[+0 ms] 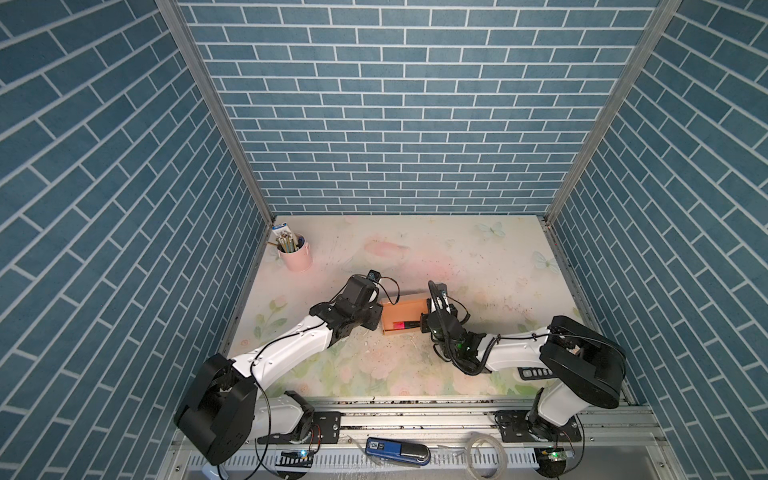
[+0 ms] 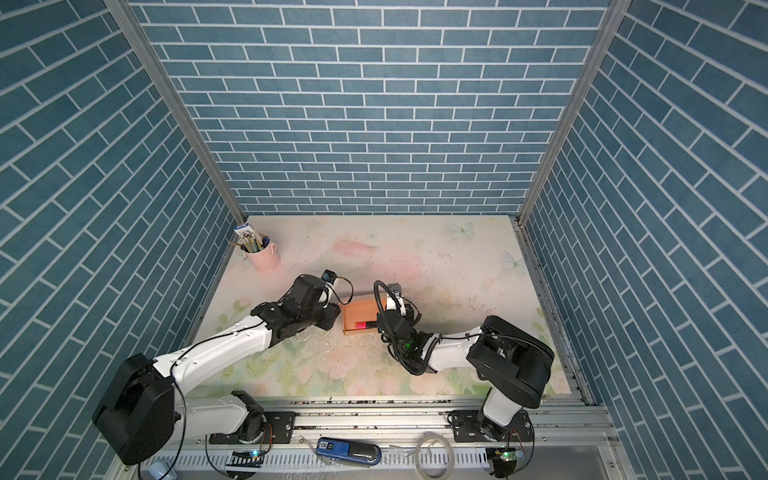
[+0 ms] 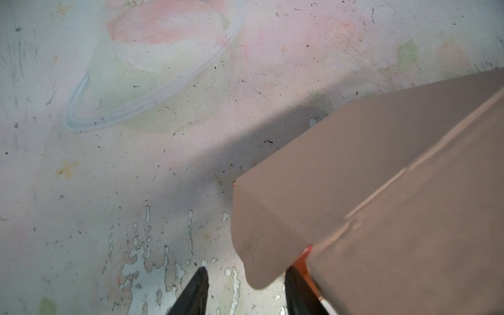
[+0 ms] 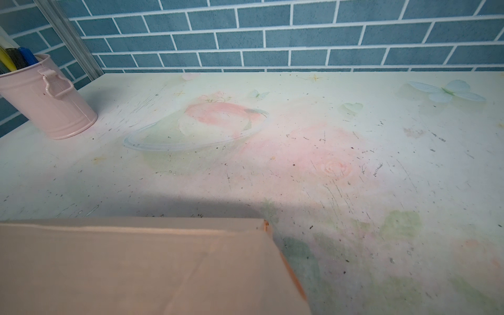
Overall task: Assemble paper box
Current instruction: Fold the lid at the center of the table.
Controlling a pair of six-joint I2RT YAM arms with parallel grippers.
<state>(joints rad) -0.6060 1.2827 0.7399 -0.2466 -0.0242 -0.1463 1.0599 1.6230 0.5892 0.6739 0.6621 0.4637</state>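
Astride paper box (image 2: 360,316) flap (image 3: 261,245), left gripper (image 3: 246,283): apart
Right gripper (image 1: 424,323): closed, at opposite end
Lid (image 1: 401,311): up, front gap unclosed

A scuffed table (image 1: 478,266) printed with pale flowers and butterflies carries a pink pail (image 1: 296,257) stuffed with pens. Well apart from the pail, out toward the table's middle, the orange paper box (image 1: 403,312) rests on it.
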